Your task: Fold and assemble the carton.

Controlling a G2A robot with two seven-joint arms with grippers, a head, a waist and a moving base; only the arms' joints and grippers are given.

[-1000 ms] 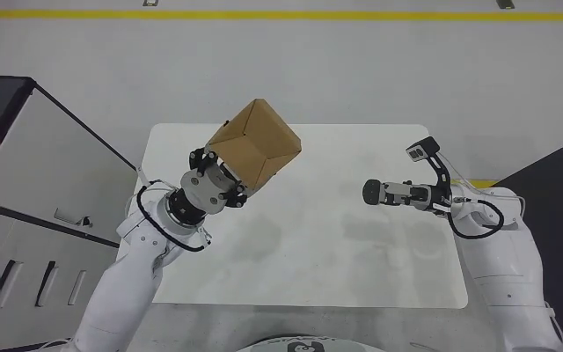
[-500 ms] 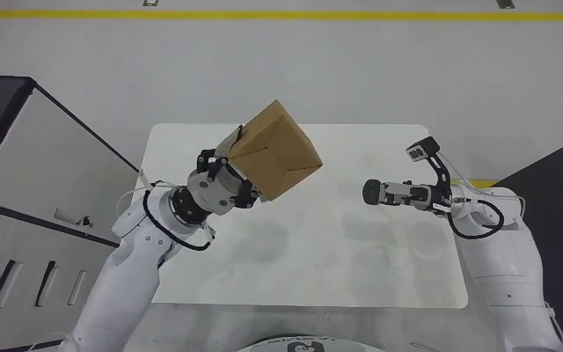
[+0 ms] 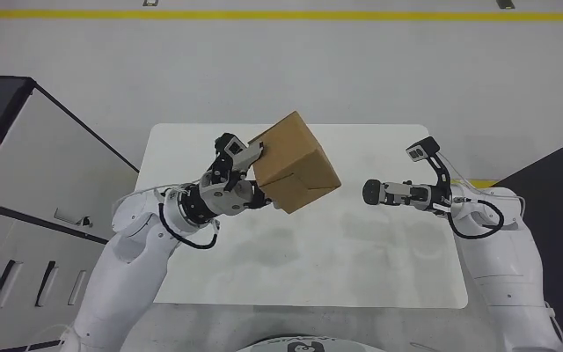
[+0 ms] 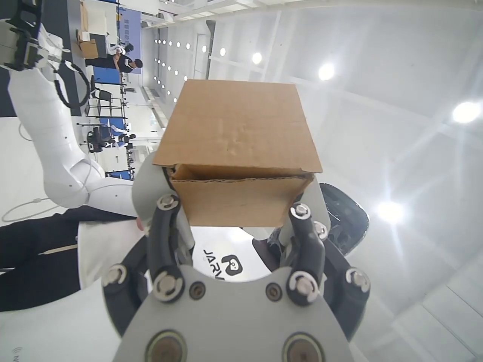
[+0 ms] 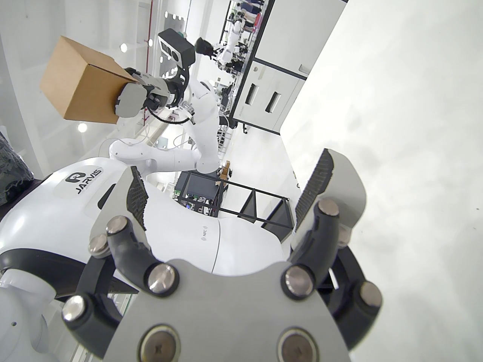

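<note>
Brown corrugated cardboard carton [image 3: 297, 160], folded into a closed box shape, is held tilted in the air above the rear middle of the white rectangular table [image 3: 352, 264], clear of its surface. In the left wrist view the carton [image 4: 236, 141] shows one broad panel overhanging a narrower end panel, with a thin gap along the fold between them. The left gripper [image 3: 252, 176] has its jaws clenched on that narrower end, one finger [image 4: 153, 190] pressed against each opposite side. From the right wrist view the carton [image 5: 81, 84] stands out beyond the left gripper [image 5: 130, 97].

The right gripper [image 3: 371, 191] hangs over the table's right part, well apart from the carton, level and pointing toward it; its jaws are spread wide with nothing between the ribbed pads [image 5: 315, 180].

A grey cabinet [image 3: 53, 167] stands beside the table's left edge, and a yellow floor line [image 3: 281, 14] runs behind the table.
</note>
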